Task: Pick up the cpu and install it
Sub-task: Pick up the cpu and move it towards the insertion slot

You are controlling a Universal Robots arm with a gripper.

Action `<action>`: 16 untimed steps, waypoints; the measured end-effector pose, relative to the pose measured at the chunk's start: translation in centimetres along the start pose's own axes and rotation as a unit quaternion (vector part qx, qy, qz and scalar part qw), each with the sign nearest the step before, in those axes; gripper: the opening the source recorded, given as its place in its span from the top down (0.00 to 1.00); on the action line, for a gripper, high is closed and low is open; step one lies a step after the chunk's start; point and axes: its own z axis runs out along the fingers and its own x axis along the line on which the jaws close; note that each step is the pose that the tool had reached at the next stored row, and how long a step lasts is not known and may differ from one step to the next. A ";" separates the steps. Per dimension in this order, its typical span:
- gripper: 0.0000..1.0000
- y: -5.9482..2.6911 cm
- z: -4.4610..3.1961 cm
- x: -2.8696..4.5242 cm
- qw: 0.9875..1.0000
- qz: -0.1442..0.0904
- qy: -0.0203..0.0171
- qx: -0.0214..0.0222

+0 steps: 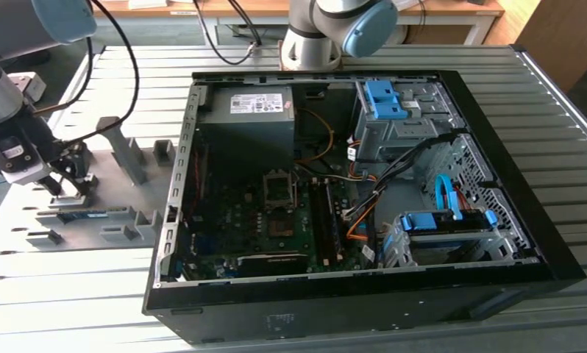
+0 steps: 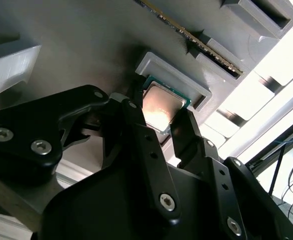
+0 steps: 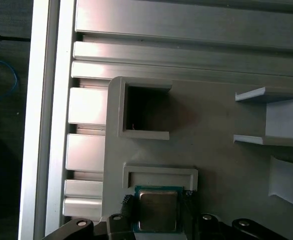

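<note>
Silver-lidded cpu [image 3: 158, 210] sits in its grey holder [image 3: 159, 174], near edge hidden by the gripper [image 2: 160, 117] pinching its sides.

Grey fixture plate [image 1: 117, 193] with moulded pockets, lying on the ribbed aluminium table [image 1: 78, 309] directly under the gripper [image 1: 70, 190]. A thin dark memory stick [image 1: 82, 215] stands edgewise in a slot near the gripper, and an empty square pocket [image 3: 115, 107] lies close by. Well apart from the gripper are a grey metal power-supply box [image 1: 244, 114], blue plastic drive brackets [image 1: 384, 99] and orange cables [image 1: 357, 224].
</note>
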 end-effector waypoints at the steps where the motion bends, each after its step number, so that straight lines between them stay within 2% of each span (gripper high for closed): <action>1: 0.53 0.00 -0.40 -0.01 1.000 0.000 0.000 0.000; 12: 0.53 0.00 -5.24 -0.15 1.000 0.000 0.000 0.000; 16: 0.53 0.00 -6.55 -0.19 1.000 0.000 0.000 0.000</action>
